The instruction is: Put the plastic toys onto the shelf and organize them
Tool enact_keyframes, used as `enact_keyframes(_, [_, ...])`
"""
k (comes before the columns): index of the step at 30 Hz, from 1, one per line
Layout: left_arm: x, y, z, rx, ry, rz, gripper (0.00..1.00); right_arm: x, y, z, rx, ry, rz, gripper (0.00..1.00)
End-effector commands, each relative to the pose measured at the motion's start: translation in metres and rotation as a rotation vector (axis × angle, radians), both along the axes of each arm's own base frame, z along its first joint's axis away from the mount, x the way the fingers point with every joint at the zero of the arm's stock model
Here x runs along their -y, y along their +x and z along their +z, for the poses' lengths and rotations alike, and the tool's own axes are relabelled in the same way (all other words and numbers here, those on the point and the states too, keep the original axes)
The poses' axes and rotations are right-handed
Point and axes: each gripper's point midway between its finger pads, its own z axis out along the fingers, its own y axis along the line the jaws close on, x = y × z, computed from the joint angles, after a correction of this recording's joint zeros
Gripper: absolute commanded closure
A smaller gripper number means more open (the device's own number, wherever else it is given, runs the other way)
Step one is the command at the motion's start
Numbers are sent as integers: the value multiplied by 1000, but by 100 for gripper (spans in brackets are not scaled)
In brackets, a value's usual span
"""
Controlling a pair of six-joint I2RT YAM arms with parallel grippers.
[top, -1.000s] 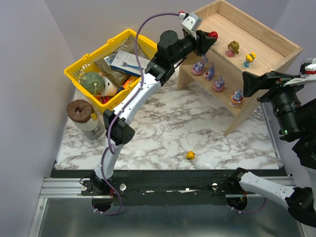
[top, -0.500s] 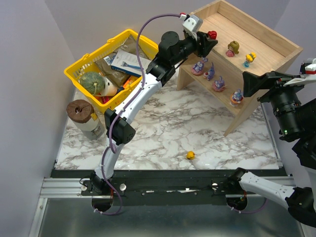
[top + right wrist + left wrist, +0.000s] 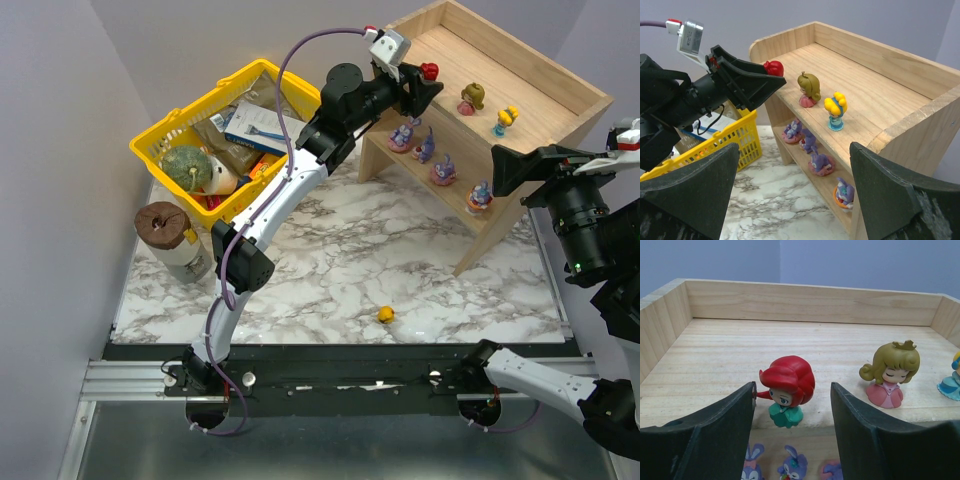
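Note:
The wooden shelf (image 3: 540, 70) stands at the back right. My left gripper (image 3: 430, 88) is open at the front left of its top tier (image 3: 790, 340). A red-haired toy (image 3: 787, 390) stands upright between the fingers, and its hair tip touches the left finger. An olive-haired toy (image 3: 472, 98) and a yellow-haired toy (image 3: 507, 120) stand further right on the top tier. Several purple long-eared toys (image 3: 820, 162) line the lower tier. A small yellow toy (image 3: 385, 314) lies on the marble table. My right gripper (image 3: 500, 170) is open and empty, in the air to the right of the shelf.
A yellow basket (image 3: 170, 130) with groceries and a green gourd (image 3: 187, 168) sits at the back left, close to the shelf's left side. A brown-lidded jar (image 3: 165, 225) stands in front of the basket. Grey walls close in on both sides.
My left gripper has opened wider around the red-haired toy at the top tier's front edge. The right arm has not moved.

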Motion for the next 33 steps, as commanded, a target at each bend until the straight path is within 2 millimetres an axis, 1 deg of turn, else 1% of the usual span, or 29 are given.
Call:
enact_keyframes(1, [-2, -6, 8, 18, -5, -15, 27, 5, -1, -2, -7, -1, -24, 3])
enact_keyframes(2, [-2, -7, 9, 19, -8, -14, 25, 5, -1, -2, -6, 0, -21, 3])
enact_keyframes(5, [-3, -7, 11, 22, -9, -15, 22, 4, 0, -2, -9, -3, -22, 3])
enact_keyframes(16, [-6, -12, 21, 41, -26, -19, 20, 6, 0, -3, -11, -3, -30, 3])
enact_keyframes(19, [-9, -14, 26, 49, -35, -16, 16, 5, 0, -3, -13, -5, -29, 3])
enact_keyframes(20, [-9, -14, 28, 52, -36, -16, 13, 6, 0, -2, -11, -3, -30, 3])
enact_keyframes(27, [-12, -20, 32, 50, -32, -21, 4, 7, 0, -4, -14, -4, -35, 3])
enact_keyframes(30, [-15, -23, 36, 55, -35, -21, 1, 7, 0, -5, -15, -5, -35, 3])
enact_keyframes(33, [-18, -28, 41, 62, -37, -25, 1, 8, 0, -5, -16, -5, -38, 3])
